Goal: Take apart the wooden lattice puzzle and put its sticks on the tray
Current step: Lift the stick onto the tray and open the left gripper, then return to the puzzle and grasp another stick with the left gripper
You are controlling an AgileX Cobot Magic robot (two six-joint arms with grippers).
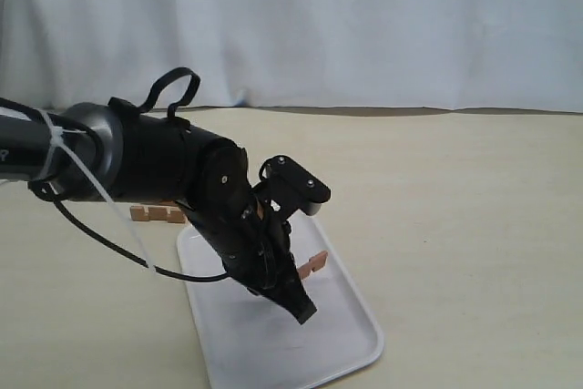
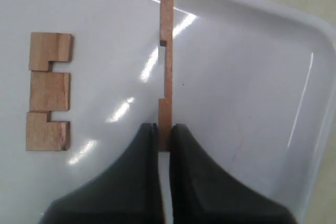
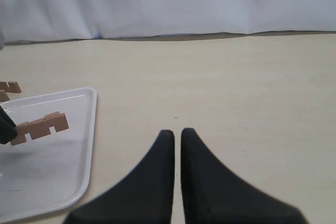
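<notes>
My left gripper [image 1: 297,275] is shut on one end of a notched wooden stick [image 1: 315,263], holding it edge-up just over the white tray [image 1: 351,321]. In the left wrist view the held stick [image 2: 166,66] juts straight out from the gripper [image 2: 165,136]. A second stick [image 2: 48,92] lies flat on the tray [image 2: 252,77] beside it. More notched wood [image 1: 157,214] rests on the table beyond the tray, partly hidden by the arm. No assembled lattice shows. My right gripper [image 3: 177,132] is shut and empty over bare table, right of the tray [image 3: 58,171].
The left arm and its dangling cable [image 1: 109,239] cover the tray's far left part. A white curtain [image 1: 364,25] closes off the back of the beige table [image 1: 474,225].
</notes>
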